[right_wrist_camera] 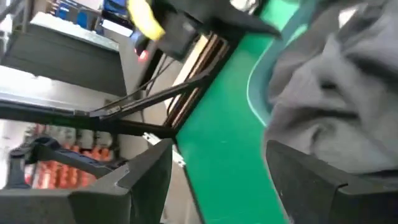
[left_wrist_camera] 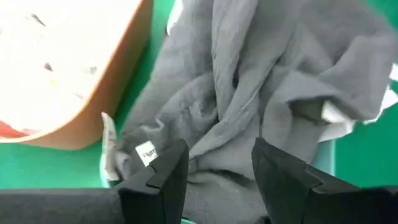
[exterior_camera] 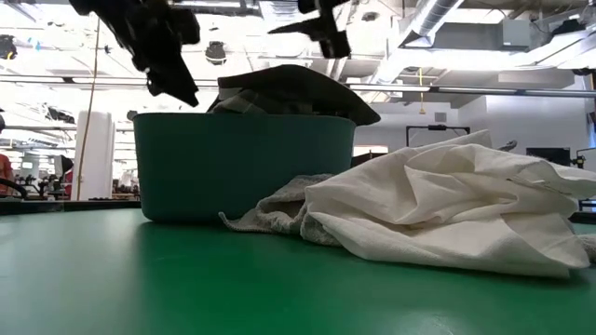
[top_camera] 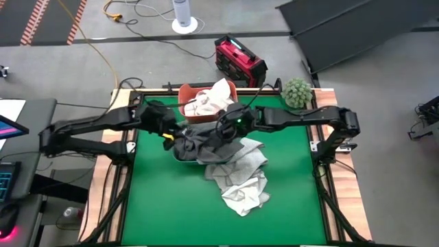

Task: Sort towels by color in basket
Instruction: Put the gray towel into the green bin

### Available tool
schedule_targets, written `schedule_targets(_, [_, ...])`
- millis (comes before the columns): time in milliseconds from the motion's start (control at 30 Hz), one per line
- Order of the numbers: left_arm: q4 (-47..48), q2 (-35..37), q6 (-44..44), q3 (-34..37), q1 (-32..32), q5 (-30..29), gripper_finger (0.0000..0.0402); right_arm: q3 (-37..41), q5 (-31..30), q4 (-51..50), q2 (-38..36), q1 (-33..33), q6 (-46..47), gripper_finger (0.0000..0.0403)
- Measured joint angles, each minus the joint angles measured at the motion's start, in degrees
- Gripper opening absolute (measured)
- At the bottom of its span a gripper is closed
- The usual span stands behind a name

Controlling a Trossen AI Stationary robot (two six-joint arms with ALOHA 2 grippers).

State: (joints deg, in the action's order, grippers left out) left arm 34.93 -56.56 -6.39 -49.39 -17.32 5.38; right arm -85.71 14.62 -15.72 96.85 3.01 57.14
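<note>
I see dark grey towel [top_camera: 199,140] heaped on teal tub [exterior_camera: 242,163], directly under both grippers. Left gripper [left_wrist_camera: 217,171] hovers just above heap, jaws parted, empty. Right gripper [right_wrist_camera: 217,168] wide, empty, well above tub. Left seems nearer.

Setting: we take this for a robotics lab or industrial workshop. We note exposed ceiling ducts [exterior_camera: 447,14] and strip lighting, a concrete floor with trailing cables [top_camera: 103,48], a red power unit [top_camera: 239,60], and a green-covered tabletop [top_camera: 171,199] in a wood-edged frame.
</note>
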Motion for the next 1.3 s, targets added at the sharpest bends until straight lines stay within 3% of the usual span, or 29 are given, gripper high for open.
schedule_targets(300, [1.8, 8.8, -6.5, 0.0, 0.0, -2.6, 0.0167, 0.1, 3.2, 13.8, 10.0, -4.5, 10.6, 0.0286])
schedule_targets(533, [2.1, 13.3, -9.7, 0.0, 0.0, -2.6, 0.0167, -0.2, 4.3, 10.0, 19.2, -2.8, 10.3, 0.0286])
schedule_targets(733, [4.5, 14.9, -9.9, 0.0, 0.0, -0.7, 0.0167, 0.0, 6.9, 16.1, 23.4, -1.7, 14.6, 0.0286])
schedule_targets(1033, [7.2, 15.9, -9.1, 0.0, 0.0, -0.1, 0.0167, 0.2, 4.9, 18.2, 18.4, -0.6, 18.1, 0.0286])
schedule_targets(1300, [4.3, 15.8, -5.8, 0.0, 0.0, -0.1, 0.0167, 0.1, -0.9, 12.5, 10.4, 1.8, 13.3, 0.0286])
